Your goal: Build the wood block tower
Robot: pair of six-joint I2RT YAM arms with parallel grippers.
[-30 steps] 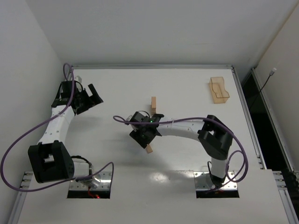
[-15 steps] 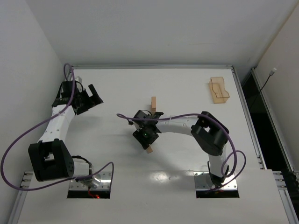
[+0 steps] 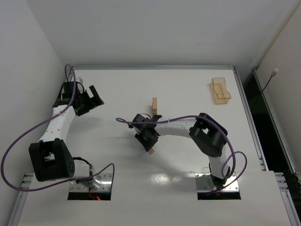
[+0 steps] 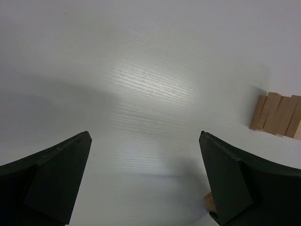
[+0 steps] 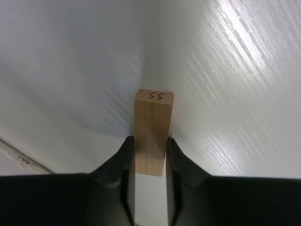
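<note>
A light tan wood block (image 5: 153, 127) marked 55 on its far end lies on the white table between the fingers of my right gripper (image 5: 149, 141), whose jaws press both of its long sides. In the top view this block (image 3: 151, 150) pokes out below the right gripper (image 3: 149, 140), near the table's middle. The tower (image 3: 154, 104), a narrow stack of tan planks, stands just behind that gripper; the left wrist view shows the tower (image 4: 277, 115) at its right edge. My left gripper (image 3: 92, 97) is open and holds nothing, far left of the tower.
A translucent orange-tan tray (image 3: 220, 90) sits at the back right of the table. The right arm's purple cable (image 3: 188, 118) loops over the middle. A metal rail (image 3: 249, 117) runs along the table's right edge.
My right gripper has closed its jaws onto the block on the table, and the right arm has settled slightly lower over it. The left arm has not moved.
</note>
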